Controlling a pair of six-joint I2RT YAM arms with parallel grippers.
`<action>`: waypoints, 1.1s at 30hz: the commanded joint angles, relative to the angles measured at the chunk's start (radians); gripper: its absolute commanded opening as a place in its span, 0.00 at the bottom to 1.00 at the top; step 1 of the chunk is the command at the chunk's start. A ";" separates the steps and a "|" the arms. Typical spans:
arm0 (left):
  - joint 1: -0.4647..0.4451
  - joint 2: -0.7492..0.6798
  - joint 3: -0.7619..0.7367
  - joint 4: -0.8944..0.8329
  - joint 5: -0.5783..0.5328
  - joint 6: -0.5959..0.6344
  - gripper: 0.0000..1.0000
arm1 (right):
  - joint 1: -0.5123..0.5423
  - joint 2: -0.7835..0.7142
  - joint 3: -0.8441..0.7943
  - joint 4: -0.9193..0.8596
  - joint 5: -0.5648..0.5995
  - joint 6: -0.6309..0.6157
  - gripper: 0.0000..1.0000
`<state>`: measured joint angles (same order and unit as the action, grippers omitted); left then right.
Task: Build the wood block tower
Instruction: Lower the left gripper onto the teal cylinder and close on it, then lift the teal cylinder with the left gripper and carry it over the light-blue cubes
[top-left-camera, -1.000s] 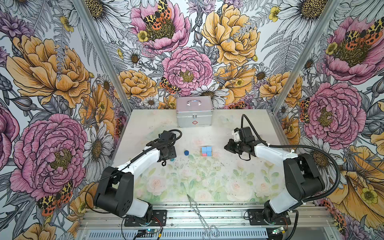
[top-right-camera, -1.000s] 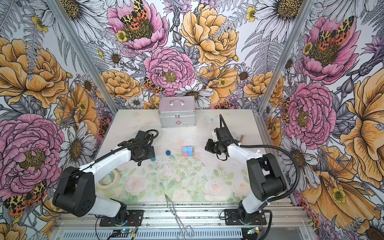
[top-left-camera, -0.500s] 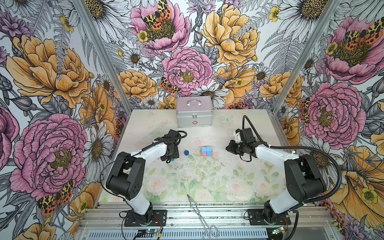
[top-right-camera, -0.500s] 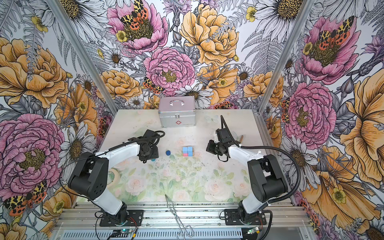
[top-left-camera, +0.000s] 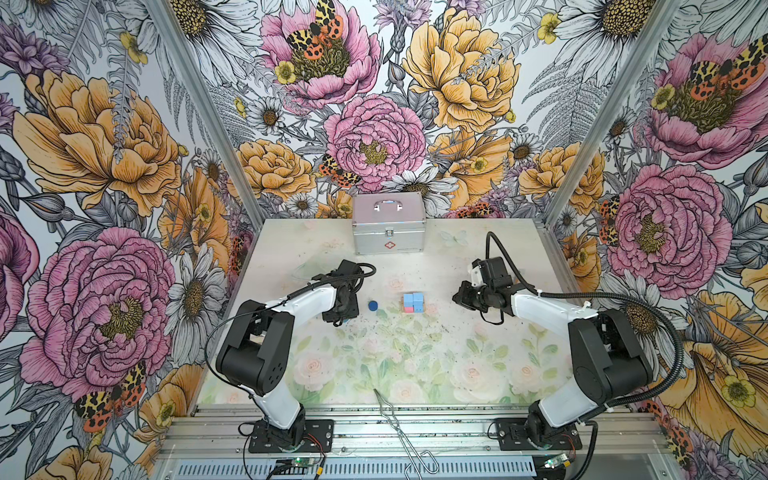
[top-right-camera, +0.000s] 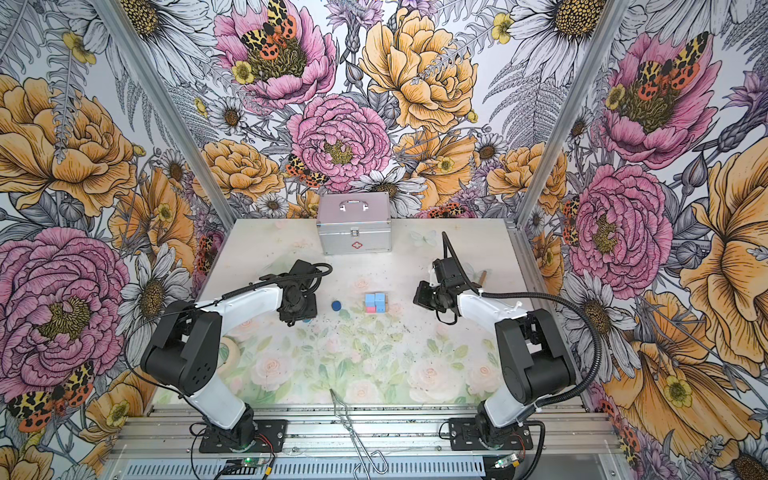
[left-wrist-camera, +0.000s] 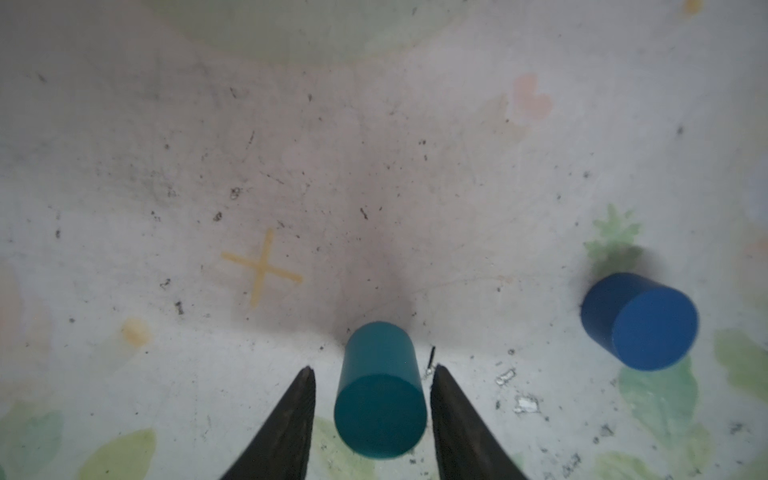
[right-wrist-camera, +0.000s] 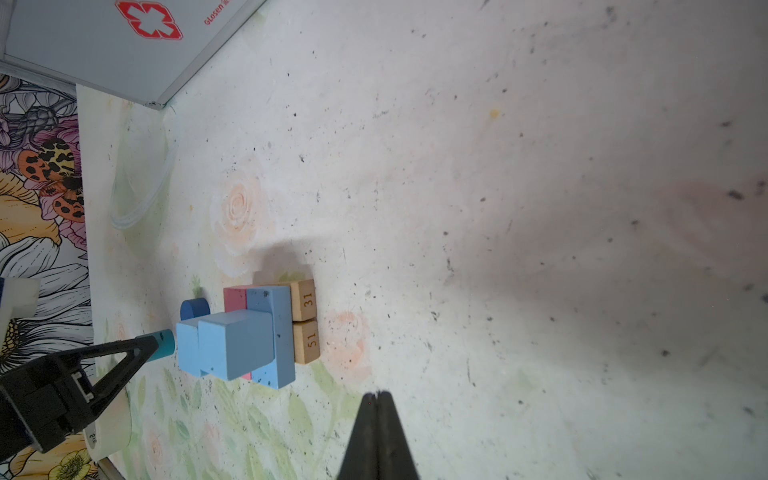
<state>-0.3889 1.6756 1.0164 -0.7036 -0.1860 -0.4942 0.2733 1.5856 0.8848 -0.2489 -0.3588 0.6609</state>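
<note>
Your left end effector (left-wrist-camera: 372, 369) has come down astride the teal cylinder (left-wrist-camera: 380, 395), jaws apart, not touching; it stands on the worktop (top-left-camera: 415, 365) left of the tower (top-left-camera: 413, 302). Centre, squeeze gently, lift straight.

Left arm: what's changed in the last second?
Its elbow swung in toward the table; the left pincer, narrowing, straddles the teal cylinder without touching it. The right pincer, blue cylinder and stack stayed put.
</note>
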 joint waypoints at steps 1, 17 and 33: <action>-0.008 0.003 0.017 -0.003 0.005 0.011 0.45 | -0.004 -0.012 -0.007 0.019 0.014 -0.007 0.00; -0.013 0.019 0.014 -0.004 0.002 0.011 0.27 | -0.004 -0.009 -0.009 0.022 0.011 -0.004 0.00; -0.049 -0.074 0.109 -0.110 -0.006 0.064 0.04 | -0.006 -0.017 -0.010 0.022 0.009 -0.009 0.00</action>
<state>-0.4236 1.6588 1.0714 -0.7723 -0.1867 -0.4637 0.2733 1.5856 0.8845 -0.2485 -0.3592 0.6609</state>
